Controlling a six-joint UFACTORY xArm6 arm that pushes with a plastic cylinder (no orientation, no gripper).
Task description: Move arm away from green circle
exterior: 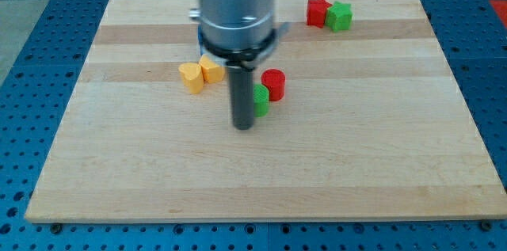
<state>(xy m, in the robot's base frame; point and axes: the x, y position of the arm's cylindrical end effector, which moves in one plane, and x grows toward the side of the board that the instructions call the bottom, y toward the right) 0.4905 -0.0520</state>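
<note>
The green circle is a small green cylinder near the board's middle, half hidden behind my rod. A red cylinder touches it at its upper right. My tip rests on the board just left of and slightly below the green circle, very close to it or touching. The arm's grey body hangs over the board's top middle.
Two yellow blocks sit together left of the rod. A red block and a green block sit side by side near the view's top right. The wooden board lies on a blue perforated table.
</note>
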